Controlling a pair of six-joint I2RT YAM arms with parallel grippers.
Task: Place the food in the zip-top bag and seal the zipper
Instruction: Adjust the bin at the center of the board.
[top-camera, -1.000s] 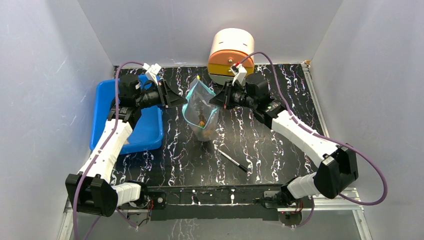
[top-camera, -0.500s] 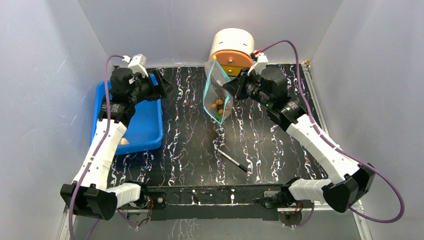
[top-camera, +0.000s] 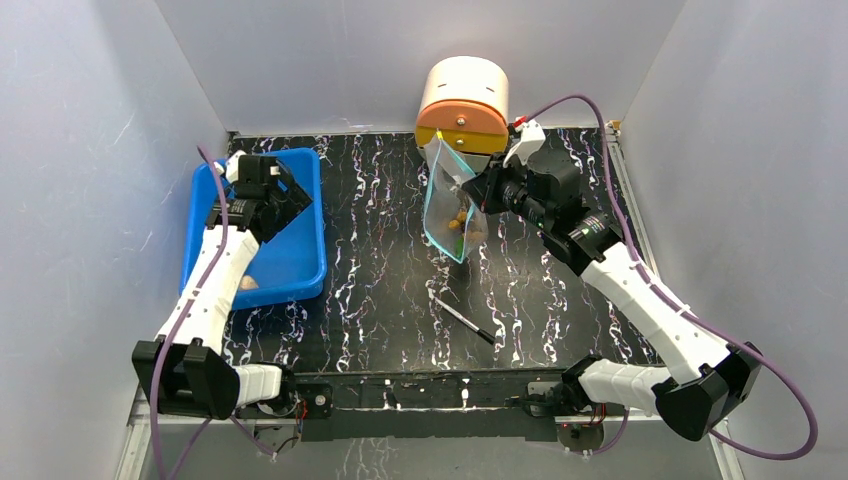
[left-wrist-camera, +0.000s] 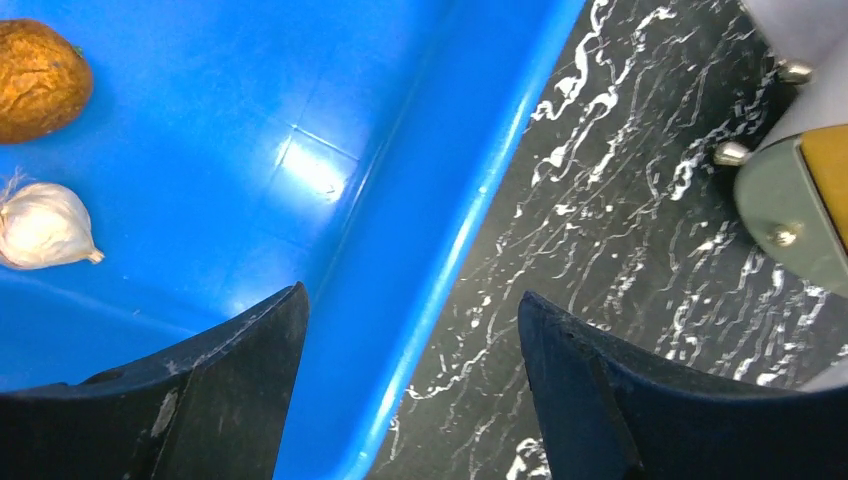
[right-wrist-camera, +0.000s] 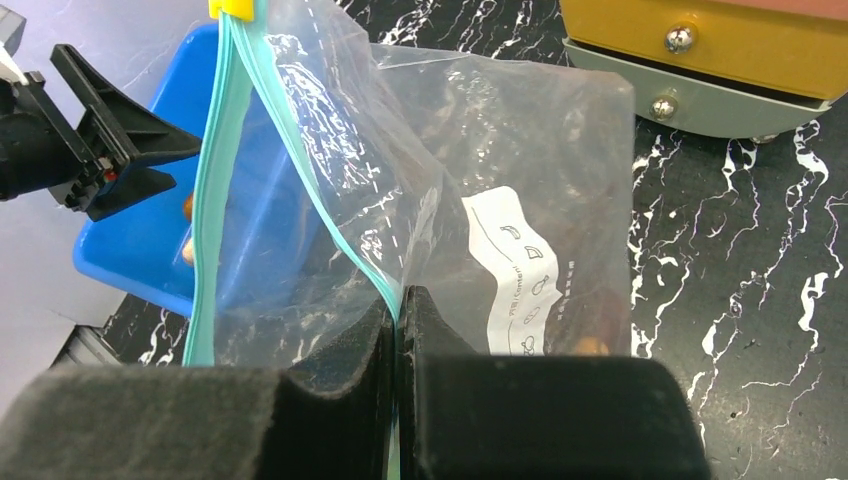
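Note:
The clear zip-top bag (top-camera: 447, 205) hangs in the air from my right gripper (top-camera: 478, 190), near the back middle of the table. Brown and orange food (top-camera: 460, 218) lies in its lower part. In the right wrist view my right gripper (right-wrist-camera: 398, 300) is shut on the bag's edge at the teal zipper (right-wrist-camera: 215, 180), whose two strips stand apart above the fingers. The white label (right-wrist-camera: 520, 270) faces the camera. My left gripper (top-camera: 285, 195) is open and empty over the blue tray's right rim (left-wrist-camera: 455, 250). A brown lump (left-wrist-camera: 35, 80) and a garlic bulb (left-wrist-camera: 45, 225) lie in the tray.
The blue tray (top-camera: 300, 270) sits at the left. An orange and cream round device (top-camera: 462, 100) stands at the back, just behind the bag. A thin white pen with a black end (top-camera: 462, 320) lies on the black marbled table in front of the bag.
My left gripper has drawn away from the bag and swung left over the tray. My right gripper has lifted the bag off the table and carried it to the right.

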